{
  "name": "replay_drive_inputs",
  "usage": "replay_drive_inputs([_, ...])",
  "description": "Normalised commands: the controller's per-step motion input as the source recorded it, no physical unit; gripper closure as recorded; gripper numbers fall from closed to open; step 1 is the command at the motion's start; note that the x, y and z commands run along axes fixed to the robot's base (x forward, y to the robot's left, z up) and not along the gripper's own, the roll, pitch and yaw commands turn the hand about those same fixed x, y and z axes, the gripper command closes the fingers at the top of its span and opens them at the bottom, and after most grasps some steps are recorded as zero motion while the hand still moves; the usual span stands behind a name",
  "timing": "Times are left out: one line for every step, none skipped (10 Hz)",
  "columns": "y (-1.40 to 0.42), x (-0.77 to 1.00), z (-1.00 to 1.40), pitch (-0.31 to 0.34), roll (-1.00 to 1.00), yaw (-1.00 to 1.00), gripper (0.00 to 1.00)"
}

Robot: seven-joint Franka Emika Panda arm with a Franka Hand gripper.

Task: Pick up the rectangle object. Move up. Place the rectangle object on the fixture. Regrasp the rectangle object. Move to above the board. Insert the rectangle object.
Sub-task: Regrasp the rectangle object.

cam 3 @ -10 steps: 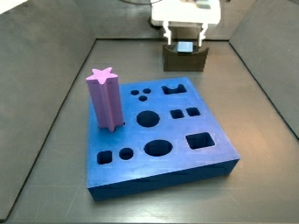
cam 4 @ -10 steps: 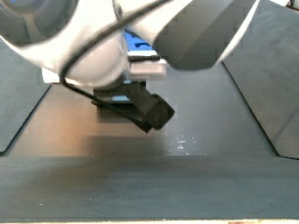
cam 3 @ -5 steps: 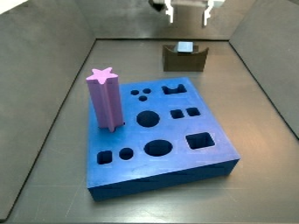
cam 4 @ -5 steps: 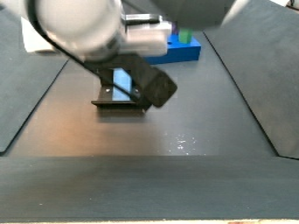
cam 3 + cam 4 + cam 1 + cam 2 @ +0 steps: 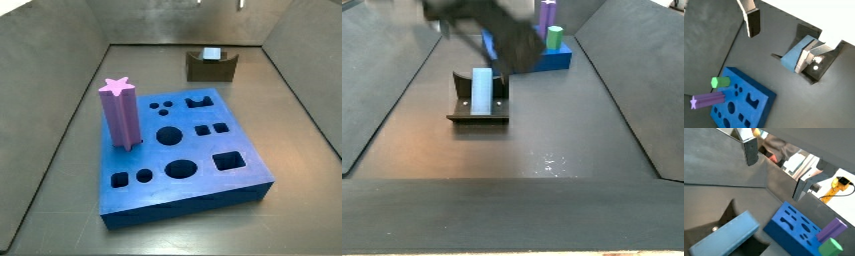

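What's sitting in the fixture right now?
The rectangle object leans in the fixture, uncovered. Its lower end, down in the notch, is hidden. The end effector is above, empty.

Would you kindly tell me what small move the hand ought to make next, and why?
Probably descend back toward the fixture for the regrasp. The rectangle object rests in its notch, free of the hand, whose fingers hold nothing and stand well above it in both wrist views. The board comes later.

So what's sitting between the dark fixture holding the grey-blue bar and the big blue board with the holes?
Nothing: in a side view, bare dark floor separates the dark olive fixture from the blue holed board. The tool is open above.
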Motion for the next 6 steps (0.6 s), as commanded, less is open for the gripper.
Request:
replay_drive_inputs([-0.98,-0.12,0.49,0.015,1.00,0.01,0.00])
replay_drive_inputs([-0.78,-0.10,0.23,0.008,1.00,0.01,0.00])
replay_drive_inputs([-0.55,-0.06,0.10,0.005,1.00,0.01,0.00])
replay_drive_inputs([-0.37,-0.04,0.06,0.004,1.00,0.01,0.00])
replay_drive_inputs([-0.25,-0.04,0.04,0.002,1.00,0.01,0.00])
replay_drive_inputs([-0.04,-0.05,0.03,-0.002,1.00,0.01,0.00])
